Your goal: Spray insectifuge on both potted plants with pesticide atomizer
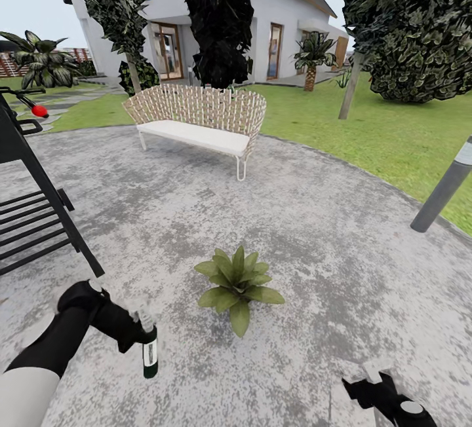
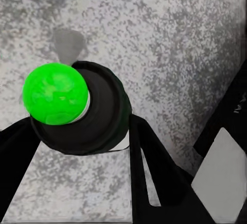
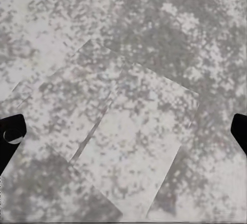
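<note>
My left end effector (image 1: 139,334) grips the pesticide atomizer (image 1: 150,352), my right end effector (image 1: 375,384) hangs wide and empty, and the potted plant (image 1: 237,286) looks unsprayed.

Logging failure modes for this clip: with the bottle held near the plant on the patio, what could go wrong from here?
1. The left end effector holds the slim dark pesticide atomizer with a white label beside the low green-leaved potted plant, not over it; spray may cover only the near leaves.
2. It is gripped near its top, with the body hanging below, so it might swing or slip.
3. One plant is visible on the patio here; the second could be missed.
</note>
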You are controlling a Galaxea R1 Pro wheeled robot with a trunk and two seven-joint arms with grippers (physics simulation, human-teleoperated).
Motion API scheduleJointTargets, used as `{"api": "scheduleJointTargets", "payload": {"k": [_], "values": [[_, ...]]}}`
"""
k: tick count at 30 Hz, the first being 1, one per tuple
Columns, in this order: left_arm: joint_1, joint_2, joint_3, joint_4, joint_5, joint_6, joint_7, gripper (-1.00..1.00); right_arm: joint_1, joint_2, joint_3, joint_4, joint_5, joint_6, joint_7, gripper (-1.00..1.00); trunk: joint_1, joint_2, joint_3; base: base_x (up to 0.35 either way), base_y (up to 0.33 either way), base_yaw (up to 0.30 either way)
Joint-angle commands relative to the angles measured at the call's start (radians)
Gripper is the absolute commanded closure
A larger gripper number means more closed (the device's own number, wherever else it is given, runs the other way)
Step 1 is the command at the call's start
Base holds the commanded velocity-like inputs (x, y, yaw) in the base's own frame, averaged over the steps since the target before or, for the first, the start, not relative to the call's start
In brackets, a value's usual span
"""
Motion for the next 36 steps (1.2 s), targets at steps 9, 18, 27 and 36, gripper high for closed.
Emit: {"api": "scheduleJointTargets", "payload": {"k": [9, 18, 27, 36], "values": [[-0.010, -0.011, 0.013, -0.002, -0.187, 0.087, -0.015, 1.00, -0.001, 0.003, -0.052, 0.017, 0.010, -0.004, -0.043, -1.00, 0.000, 0.000, -0.001, 0.000, 0.000, 0.000], [-0.031, -0.021, 0.004, -0.018, -0.203, 0.183, -0.015, 1.00, 0.000, -0.001, -0.225, 0.097, 0.012, -0.011, -0.233, -1.00, 0.000, 0.000, -0.001, 0.003, 0.000, 0.000], [-0.047, -0.014, 0.003, -0.019, -0.205, 0.189, -0.015, 1.00, 0.002, -0.001, -0.238, 0.209, 0.010, -0.164, -0.279, -1.00, 0.000, 0.000, -0.001, 0.266, 0.000, 0.000], [-0.046, -0.009, -0.005, -0.020, -0.206, 0.189, -0.015, 1.00, 0.002, 0.000, -0.238, 0.222, 0.009, -0.171, -0.279, -1.00, 0.000, 0.000, -0.001, 0.179, 0.000, 0.000]]}}
